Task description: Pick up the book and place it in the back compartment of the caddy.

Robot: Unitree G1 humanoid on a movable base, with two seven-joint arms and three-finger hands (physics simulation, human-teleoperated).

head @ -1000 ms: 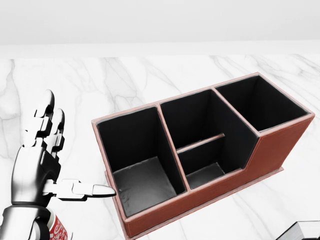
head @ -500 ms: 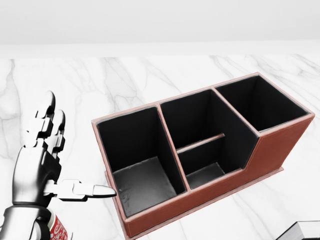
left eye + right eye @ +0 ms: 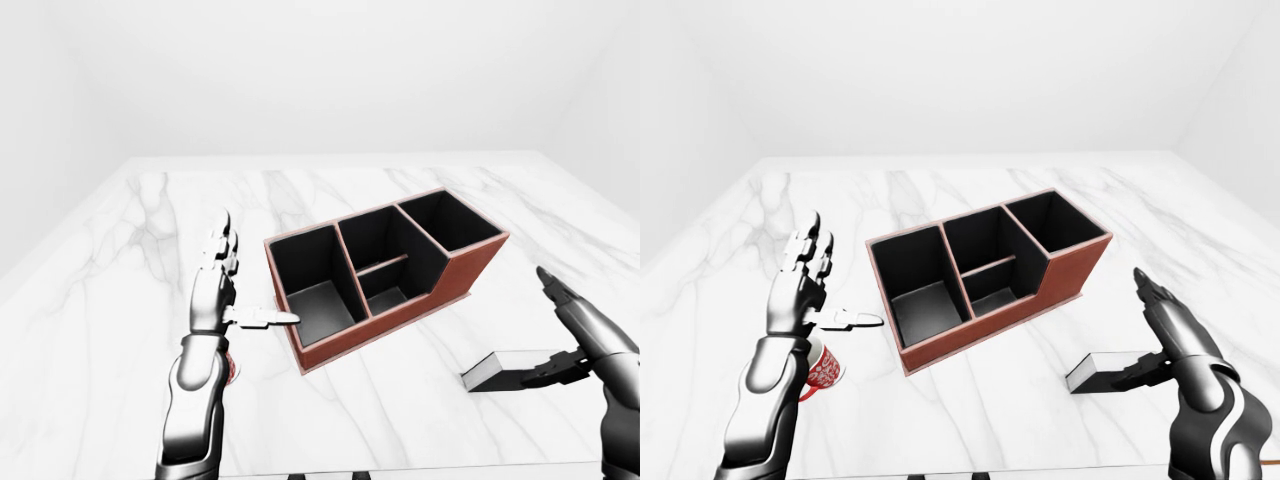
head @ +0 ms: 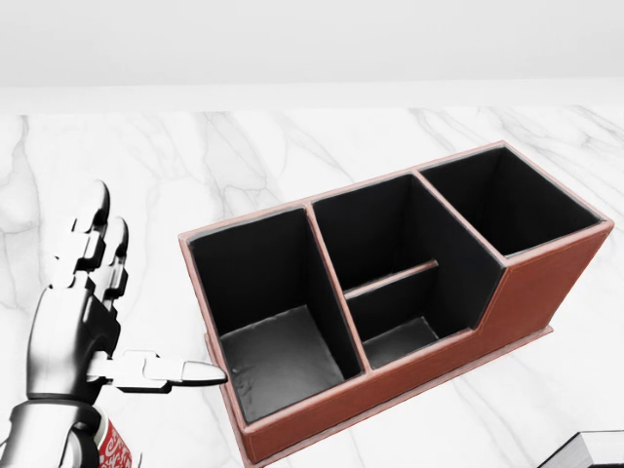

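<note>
The reddish-brown caddy (image 3: 468, 268) with black compartments stands askew in the middle of the marble table. Its tall single compartment (image 3: 448, 220) is at the upper right end. A dark book (image 3: 1103, 369) with white page edges lies flat to the caddy's lower right; only a corner of the book (image 4: 597, 448) shows in the head view. My right hand (image 3: 1135, 330) is open at the book's right end, thumb low against it and fingers raised. Left of the caddy, my left hand (image 4: 146, 292) is open, fingers up and thumb pointing at the caddy's near corner.
A red and white cup (image 3: 824, 367) stands on the table just under my left forearm. The white marble table (image 3: 140, 270) spreads wide on all sides of the caddy, and its near edge runs along the bottom of the eye views.
My left hand has sunk very slightly. The caddy and the book corner have not moved.
</note>
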